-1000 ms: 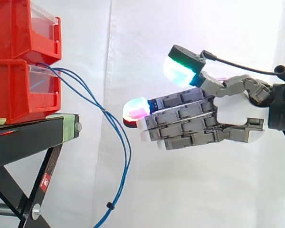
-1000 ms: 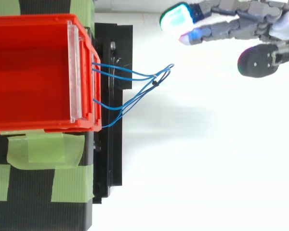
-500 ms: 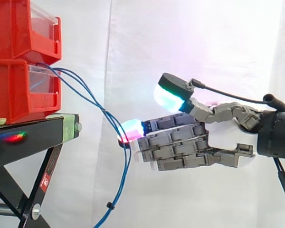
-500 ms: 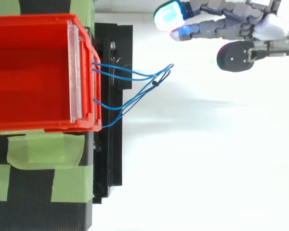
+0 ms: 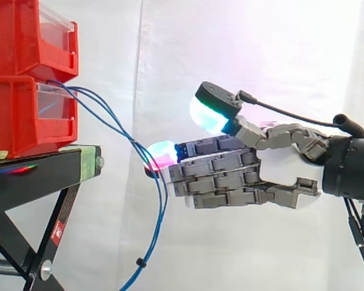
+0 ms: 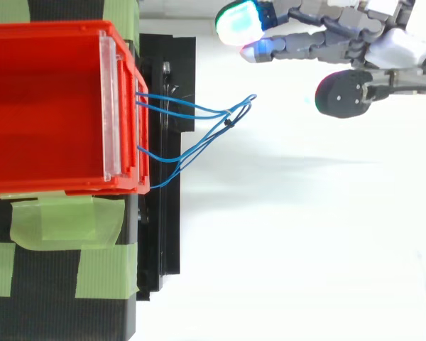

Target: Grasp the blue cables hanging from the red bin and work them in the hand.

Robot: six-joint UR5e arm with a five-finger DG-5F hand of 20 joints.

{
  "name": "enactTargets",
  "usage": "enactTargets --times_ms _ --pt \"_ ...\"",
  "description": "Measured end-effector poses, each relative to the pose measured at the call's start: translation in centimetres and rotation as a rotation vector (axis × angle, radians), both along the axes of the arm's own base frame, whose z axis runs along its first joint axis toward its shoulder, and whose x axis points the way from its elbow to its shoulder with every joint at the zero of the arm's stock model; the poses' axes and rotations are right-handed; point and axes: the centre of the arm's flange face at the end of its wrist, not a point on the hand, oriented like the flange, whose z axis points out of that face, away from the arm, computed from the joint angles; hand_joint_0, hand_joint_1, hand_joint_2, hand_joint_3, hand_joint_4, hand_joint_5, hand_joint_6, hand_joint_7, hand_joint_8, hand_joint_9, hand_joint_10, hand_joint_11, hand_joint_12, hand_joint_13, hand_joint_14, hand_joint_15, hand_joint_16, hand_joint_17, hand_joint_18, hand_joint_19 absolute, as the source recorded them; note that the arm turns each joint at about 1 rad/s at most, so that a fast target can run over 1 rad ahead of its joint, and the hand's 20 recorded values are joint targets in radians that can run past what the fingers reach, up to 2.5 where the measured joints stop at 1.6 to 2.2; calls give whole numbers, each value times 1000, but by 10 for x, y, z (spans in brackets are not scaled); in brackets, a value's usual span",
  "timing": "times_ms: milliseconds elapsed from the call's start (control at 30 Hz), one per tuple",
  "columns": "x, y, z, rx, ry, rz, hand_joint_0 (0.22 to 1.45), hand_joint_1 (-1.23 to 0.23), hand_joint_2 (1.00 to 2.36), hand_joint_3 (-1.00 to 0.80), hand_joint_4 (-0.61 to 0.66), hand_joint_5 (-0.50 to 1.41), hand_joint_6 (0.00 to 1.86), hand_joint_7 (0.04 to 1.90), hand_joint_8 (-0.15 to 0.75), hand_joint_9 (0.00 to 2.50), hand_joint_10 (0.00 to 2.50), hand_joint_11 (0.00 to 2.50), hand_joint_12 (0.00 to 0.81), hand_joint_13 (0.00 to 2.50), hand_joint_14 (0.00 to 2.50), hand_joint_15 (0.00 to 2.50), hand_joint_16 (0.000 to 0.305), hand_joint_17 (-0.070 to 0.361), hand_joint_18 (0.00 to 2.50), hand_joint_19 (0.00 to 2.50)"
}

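No readable text, no legible numbers

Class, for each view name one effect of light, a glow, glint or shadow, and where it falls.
Side view: the robot hand's glowing pads tint the white curtain behind them faintly pink, and a coloured glint sits on the black stand's edge. Top view: a soft grey shadow crosses the white surface near the robot hand.

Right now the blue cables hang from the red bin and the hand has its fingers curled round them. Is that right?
No. The hand has straight fingers, not curled round the blue cables; the top view shows it apart from them. They do hang from the red bin.
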Motion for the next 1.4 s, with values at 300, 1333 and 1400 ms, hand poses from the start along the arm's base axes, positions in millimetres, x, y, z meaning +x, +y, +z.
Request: enactTargets --times_ms 300,1333,1400 --pt "2 8 -11 -1 21 2 864 -545 1005 -862 284 -111 5 664 328 466 0 78 317 316 3 138 36 81 178 17" --pt "38 33 -65 20 -7 48 866 -543 1005 -861 292 -98 6 668 348 594 6 324 354 480 8 284 37 84 282 83" --pt "38 34 -66 19 -3 49 867 -543 1006 -863 294 -97 5 670 348 622 9 384 367 520 8 311 38 85 313 94"
